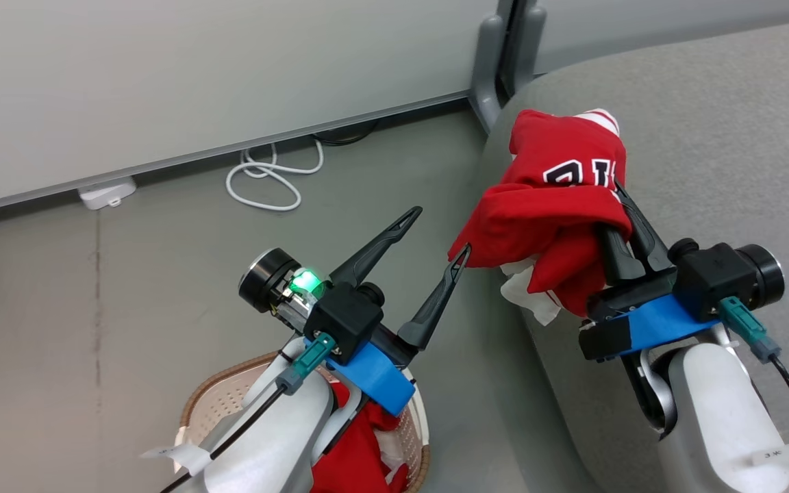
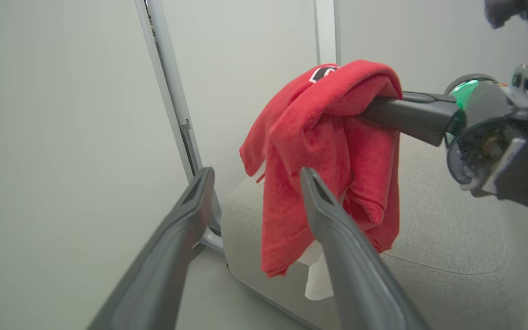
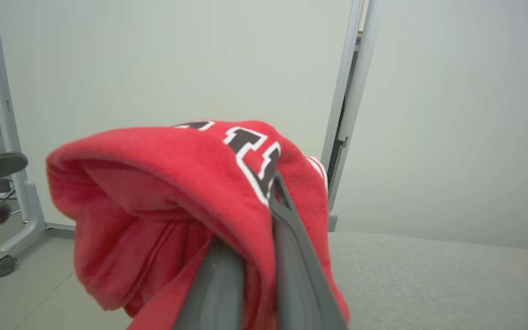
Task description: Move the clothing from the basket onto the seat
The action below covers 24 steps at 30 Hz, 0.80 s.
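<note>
Our right tool (image 1: 624,219) clamps the red jersey (image 1: 552,205) above the edge of the sofa (image 1: 709,137). Our left tool (image 1: 437,233) stands wide and empty over the floor between the basket (image 1: 216,390) and the sofa. If we release here, the jersey may slide to the floor (image 1: 161,274), or its draped cloth may snag.

the red jersey (image 1: 559,171) bears black characters edged in white, but folds cut them off: from my head they look like parts of digits, and from my right wrist i see only blocky strokes, so i can read no whole word or number. a small white label (image 1: 774,454) on my right forearm (image 1: 709,411) carries tiny dark marks, too small to make out.
</note>
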### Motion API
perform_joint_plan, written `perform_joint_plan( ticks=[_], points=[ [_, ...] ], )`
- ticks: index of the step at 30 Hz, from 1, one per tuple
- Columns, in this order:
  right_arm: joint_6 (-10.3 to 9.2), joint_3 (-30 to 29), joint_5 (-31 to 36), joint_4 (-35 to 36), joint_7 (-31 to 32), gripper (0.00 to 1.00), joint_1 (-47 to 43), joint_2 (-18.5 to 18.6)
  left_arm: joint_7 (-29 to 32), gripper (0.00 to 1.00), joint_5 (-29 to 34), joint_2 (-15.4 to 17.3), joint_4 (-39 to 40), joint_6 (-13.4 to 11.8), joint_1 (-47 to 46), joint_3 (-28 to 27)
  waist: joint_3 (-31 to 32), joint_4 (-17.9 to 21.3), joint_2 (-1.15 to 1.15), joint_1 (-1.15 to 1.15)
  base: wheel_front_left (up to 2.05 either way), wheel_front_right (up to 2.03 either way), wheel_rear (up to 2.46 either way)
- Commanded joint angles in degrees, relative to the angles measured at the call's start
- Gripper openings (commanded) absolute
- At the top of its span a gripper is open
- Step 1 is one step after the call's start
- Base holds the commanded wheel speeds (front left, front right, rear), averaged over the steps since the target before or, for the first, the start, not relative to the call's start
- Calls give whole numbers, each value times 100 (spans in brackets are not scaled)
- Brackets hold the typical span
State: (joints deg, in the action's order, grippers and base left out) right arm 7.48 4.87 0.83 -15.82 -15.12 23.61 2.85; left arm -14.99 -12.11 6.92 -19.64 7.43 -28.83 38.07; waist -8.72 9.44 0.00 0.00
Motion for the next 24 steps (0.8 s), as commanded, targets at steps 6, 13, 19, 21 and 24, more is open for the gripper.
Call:
perform_joint_plan(
  ticks=[6, 13, 19, 21, 24],
  points=[
    [3, -260, 14, 245, -5, 0, -258, 5, -29, 100, -41, 83, -28, 4, -90, 230, -158, 786, 0, 0, 0, 0, 0],
    [3, -549, 51, 410, -5, 0, -478, 5, -29, 100, -56, 117, -40, 4, -135, 406, -214, 1144, 0, 0, 0, 0, 0],
    [3, -722, 44, 555, -5, 0, -649, 4, -29, 100, -94, 131, -57, 4, -167, 504, -242, 1306, 0, 0, 0, 0, 0],
    [3, -776, 32, 593, -5, 0, -656, 5, -29, 100, -90, 138, -61, 4, -169, 520, -246, 1321, 0, 0, 0, 0, 0],
    [3, -878, 7, 673, -5, 0, -618, 4, -29, 100, -102, 148, -54, 4, -189, 554, -268, 1309, 0, 0, 0, 0, 0]
  ],
)
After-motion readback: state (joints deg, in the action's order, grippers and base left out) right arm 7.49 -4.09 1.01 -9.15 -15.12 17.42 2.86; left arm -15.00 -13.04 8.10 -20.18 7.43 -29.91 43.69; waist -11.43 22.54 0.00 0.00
